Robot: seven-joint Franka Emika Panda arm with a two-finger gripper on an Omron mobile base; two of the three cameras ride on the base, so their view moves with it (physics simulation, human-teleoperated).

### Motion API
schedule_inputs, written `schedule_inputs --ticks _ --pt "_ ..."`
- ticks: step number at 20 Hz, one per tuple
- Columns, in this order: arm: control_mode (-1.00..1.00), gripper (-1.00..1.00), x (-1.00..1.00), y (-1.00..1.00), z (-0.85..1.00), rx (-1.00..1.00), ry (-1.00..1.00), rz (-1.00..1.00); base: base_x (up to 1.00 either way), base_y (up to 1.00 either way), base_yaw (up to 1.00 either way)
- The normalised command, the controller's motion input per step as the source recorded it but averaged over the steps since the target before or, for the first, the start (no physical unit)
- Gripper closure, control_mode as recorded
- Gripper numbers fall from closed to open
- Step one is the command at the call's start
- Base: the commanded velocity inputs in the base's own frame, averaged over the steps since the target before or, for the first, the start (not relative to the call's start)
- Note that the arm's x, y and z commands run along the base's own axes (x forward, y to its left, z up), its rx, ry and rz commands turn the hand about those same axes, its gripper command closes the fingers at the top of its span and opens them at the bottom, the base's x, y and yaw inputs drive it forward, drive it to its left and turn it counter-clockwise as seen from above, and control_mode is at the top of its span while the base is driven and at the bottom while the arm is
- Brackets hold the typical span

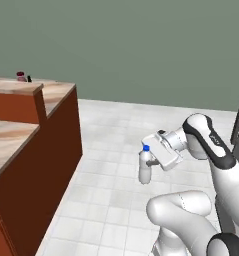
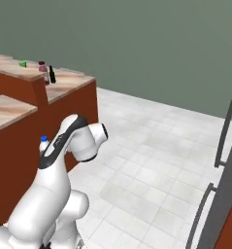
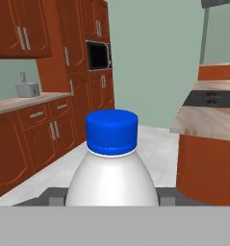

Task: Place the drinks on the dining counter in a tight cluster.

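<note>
With the maroon bottle [image 2: 42, 68] and green bottle [image 2: 52, 74] already together on the table [image 2: 64, 82], our hand [image 1: 150, 162] pinches the white bottle [image 1: 145, 167], left to deliver.

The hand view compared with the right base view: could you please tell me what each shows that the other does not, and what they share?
Hand view alone: a toaster on a side counter, a built-in microwave among red-brown cabinets, and the black stove. Right base view alone: the maroon bottle, the dark green bottle and a green cup on the dining counter. Both: the white bottle, whose blue cap peeks out behind the arm, and the white tiled floor.
</note>
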Motion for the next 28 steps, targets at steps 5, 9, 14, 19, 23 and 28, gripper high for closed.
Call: schedule_inputs --ticks 5,9,14,19,23,28 --pt "1.0 1.0 0.0 0.0 0.0 0.0 0.0 0.0 0.89 0.12 0.05" --pt "1.0 1.0 0.0 0.0 0.0 0.0 0.0 0.0 0.9 0.09 0.05" --pt "1.0 1.0 0.0 0.0 0.0 0.0 0.0 0.0 0.91 0.08 0.05" --pt "1.0 1.0 0.0 0.0 0.0 0.0 0.0 0.0 0.91 0.09 0.08" --pt "1.0 1.0 0.0 0.0 0.0 0.0 0.0 0.0 0.91 0.08 0.16" --pt "1.0 1.0 0.0 0.0 0.0 0.0 0.0 0.0 0.9 0.08 0.22"
